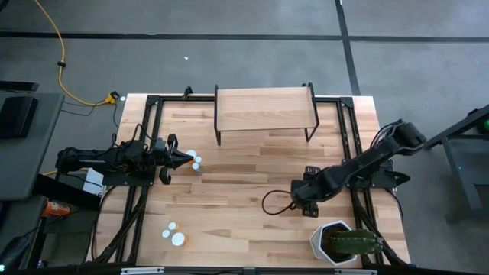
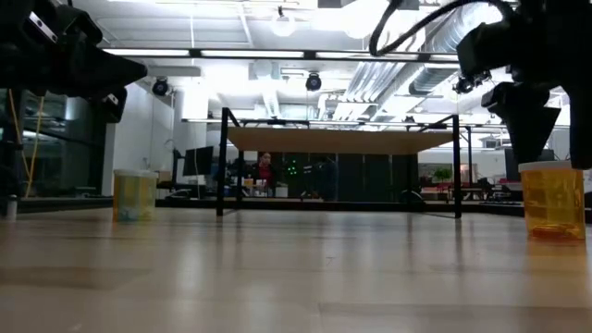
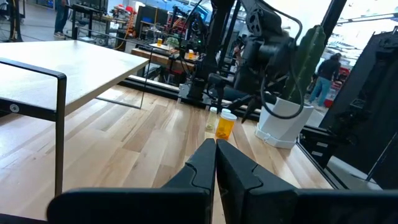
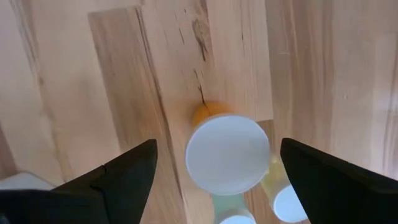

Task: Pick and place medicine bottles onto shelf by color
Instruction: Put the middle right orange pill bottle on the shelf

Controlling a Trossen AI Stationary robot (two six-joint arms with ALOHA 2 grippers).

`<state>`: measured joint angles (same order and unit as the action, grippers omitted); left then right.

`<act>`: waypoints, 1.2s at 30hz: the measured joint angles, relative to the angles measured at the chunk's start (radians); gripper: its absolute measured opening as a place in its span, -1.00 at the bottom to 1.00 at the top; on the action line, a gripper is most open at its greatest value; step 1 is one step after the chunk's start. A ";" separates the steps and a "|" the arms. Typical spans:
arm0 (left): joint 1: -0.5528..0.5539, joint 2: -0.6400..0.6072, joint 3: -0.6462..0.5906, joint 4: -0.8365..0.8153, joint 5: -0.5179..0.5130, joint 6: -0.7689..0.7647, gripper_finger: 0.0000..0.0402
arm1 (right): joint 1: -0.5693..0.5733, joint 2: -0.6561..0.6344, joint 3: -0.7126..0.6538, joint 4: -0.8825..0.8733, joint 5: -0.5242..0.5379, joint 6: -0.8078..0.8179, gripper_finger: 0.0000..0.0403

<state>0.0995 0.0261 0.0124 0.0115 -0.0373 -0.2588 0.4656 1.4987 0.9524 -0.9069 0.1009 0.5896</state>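
Right gripper (image 1: 300, 200) hangs over the tabletop (image 1: 244, 191) with its jaws wide apart and nothing held. Straight below it we see an orange medicine bottle (image 4: 227, 152): translucent orange body, round white cap, standing upright. The cap sits between the two fingers, lower than their tips, with clear gaps on both sides. Two more white caps (image 4: 289, 202) sit just beside that bottle, under the same gripper; we can't tell their body colours.

Left gripper (image 1: 186, 159) has its jaws pressed together and empty. Just ahead of its tip stand small white-capped bottles (image 1: 196, 162); from table height one of them (image 2: 136, 194) looks pale yellow-green. A further group of three bottles (image 1: 174, 234) stands well off to that gripper's side, near the table edge.

The shelf (image 1: 265, 109), a light-wood board on thin black legs, is bare and sits well beyond both grippers, between the two arms. A white pot with a green plant (image 1: 327, 238) is near the right gripper, on the side away from the shelf.

The surface is a striped pale wood tabletop with black framing along its sides. The floor is grey, with a yellow cable (image 1: 65, 72) on it. The room behind is an open workshop with ceiling lights, ducts and benches, and a person (image 3: 323, 74) stands far back.
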 joint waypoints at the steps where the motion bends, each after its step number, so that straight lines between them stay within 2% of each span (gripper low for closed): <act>1: 0.000 0.000 0.000 0.000 0.000 0.000 -0.98 | 0.000 0.007 0.000 0.000 0.000 0.000 0.65; 11: 0.000 0.000 0.000 0.000 0.000 0.000 -0.98 | -0.001 0.047 0.000 0.006 0.000 -0.014 0.58; 29: 0.000 0.000 0.000 0.000 0.000 0.000 -0.98 | -0.001 0.046 0.000 0.007 0.004 -0.004 -0.02; 36: 0.000 0.000 0.000 0.000 0.000 0.000 -0.98 | -0.001 0.028 0.065 -0.002 0.002 -0.030 0.02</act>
<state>0.0995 0.0261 0.0125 0.0113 -0.0373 -0.2588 0.4648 1.5268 1.0173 -0.9093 0.1026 0.5594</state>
